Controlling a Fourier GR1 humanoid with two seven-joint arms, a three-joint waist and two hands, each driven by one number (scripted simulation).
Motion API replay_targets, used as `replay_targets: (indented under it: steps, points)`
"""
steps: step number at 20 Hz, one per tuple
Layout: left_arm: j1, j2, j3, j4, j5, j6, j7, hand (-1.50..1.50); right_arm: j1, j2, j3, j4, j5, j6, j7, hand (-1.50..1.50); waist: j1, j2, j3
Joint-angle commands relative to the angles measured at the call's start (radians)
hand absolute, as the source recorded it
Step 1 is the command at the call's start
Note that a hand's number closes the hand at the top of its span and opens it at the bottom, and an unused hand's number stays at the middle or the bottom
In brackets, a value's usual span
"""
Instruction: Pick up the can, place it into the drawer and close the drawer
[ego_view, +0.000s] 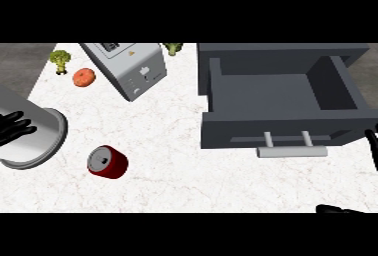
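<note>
**Left hand at the edge, can on the counter, drawer open**

Largest in the view is the open drawer; a broad grey cylinder stands at the left side. The left hand (13, 127) shows black against it at the very edge, its fingers spread and fairly straight, holding nothing. Only dark slivers of the right hand (341, 209) show, at the bottom right corner and the right edge, so I cannot tell how it is set.

The can (108, 161), red with a grey top, stands upright on the white marbled counter (170, 130). It is near the grey cylinder's base and well apart from the drawer (280, 95) to its right. The dark grey drawer stands pulled out, with its pale bar handle (291, 151) facing the lower edge.

Along the back stands a silver toaster (131, 67). To its left are an orange fruit (83, 77) and a broccoli floret (59, 59). A second floret (173, 48) peeks out on its right.
</note>
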Motion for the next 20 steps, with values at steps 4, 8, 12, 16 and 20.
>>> replay_targets:
  steps: [4,8,12,16,20]
  points:
    - [-0.072,0.082,-0.026,0.190,0.143,-0.164,0.019,-1.50,0.078,-0.046,-0.102,-0.037,-0.105,0.093,-0.017,-1.50,0.002,-0.001,0.001]
    - [-0.071,0.115,-0.072,0.233,0.216,-0.185,0.062,-1.50,0.127,-0.037,-0.145,0.029,-0.144,0.149,-0.086,-1.50,0.005,-0.001,0.001]
    - [-0.149,0.183,-0.232,0.236,0.417,-0.055,0.179,-1.50,0.098,-0.041,-0.145,0.004,-0.134,0.146,-0.069,-1.50,0.001,0.000,0.002]
    - [-0.196,0.141,-0.262,0.299,0.417,-0.077,0.215,-1.50,0.146,-0.060,-0.217,0.005,-0.221,0.206,-0.083,-1.50,-0.012,0.002,0.001]
    - [-0.152,0.136,-0.287,0.237,0.436,-0.048,0.255,-1.50,0.156,-0.053,-0.229,0.003,-0.214,0.226,-0.092,-1.50,0.005,-0.001,0.001]
